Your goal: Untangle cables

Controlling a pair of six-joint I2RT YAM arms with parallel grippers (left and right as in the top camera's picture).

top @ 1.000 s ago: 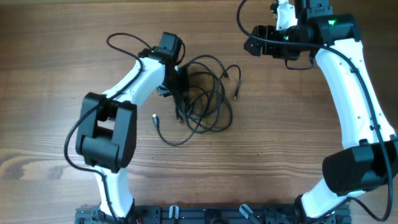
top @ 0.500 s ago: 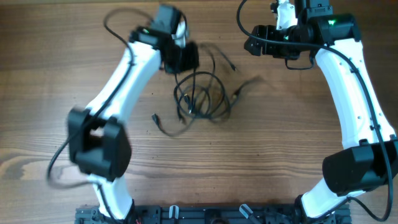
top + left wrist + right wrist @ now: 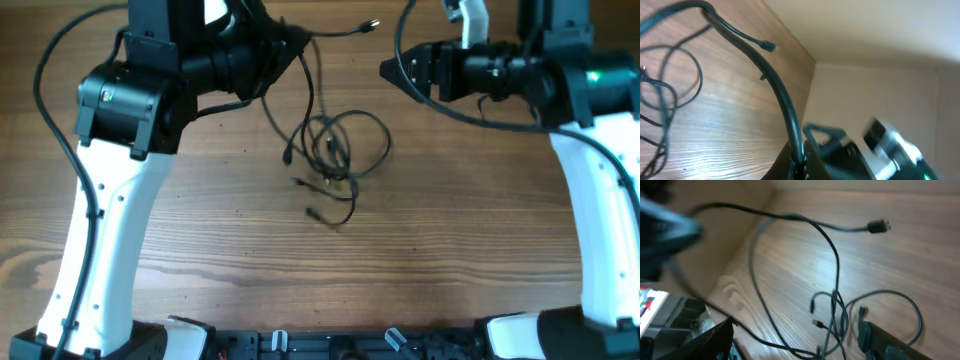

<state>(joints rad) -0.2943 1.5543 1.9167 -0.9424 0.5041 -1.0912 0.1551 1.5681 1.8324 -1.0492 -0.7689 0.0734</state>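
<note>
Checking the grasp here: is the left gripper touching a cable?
Touching. The left wrist view shows a cable running straight into the left gripper, pinched there; in the overhead view it hangs from that gripper.

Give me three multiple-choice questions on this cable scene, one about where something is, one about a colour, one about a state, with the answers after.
1. Where does the tangled bundle of cables lie?
A. On the table, near its middle
B. Draped over the right arm
C. At the table's near edge

2. What colour are the cables?
A. White
B. Black
C. Red

3. What is the left gripper doing?
A. Open, holding nothing
B. Resting on the table
C. Shut on a cable strand, raised above the table

Answers: 1 A, the overhead view shows the loops on wood at mid-table. 2 B, every strand looks black. 3 C, the left wrist view shows a strand running into the gripper, with the table well below.
</note>
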